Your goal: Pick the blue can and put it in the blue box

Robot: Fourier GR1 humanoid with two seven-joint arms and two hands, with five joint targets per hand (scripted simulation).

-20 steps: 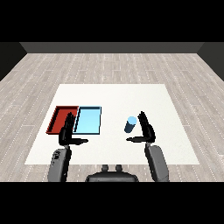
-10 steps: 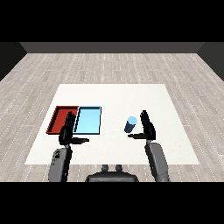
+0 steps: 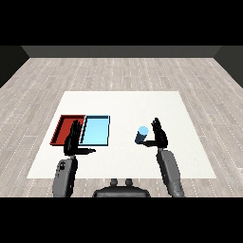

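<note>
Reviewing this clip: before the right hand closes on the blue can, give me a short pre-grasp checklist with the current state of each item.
1. Blue can upright on the white table: ok.
2. Right hand beside the can, fingers straight, thumb reaching under it toward the can: ok, open.
3. Right hand actually touching the can: cannot tell; they sit very close in the head view.
4. Blue tray free of other things to receive the can: ok.
5. Left hand out of the carry path: not ok; it is open, at the near edges of the red tray and blue tray.
</note>
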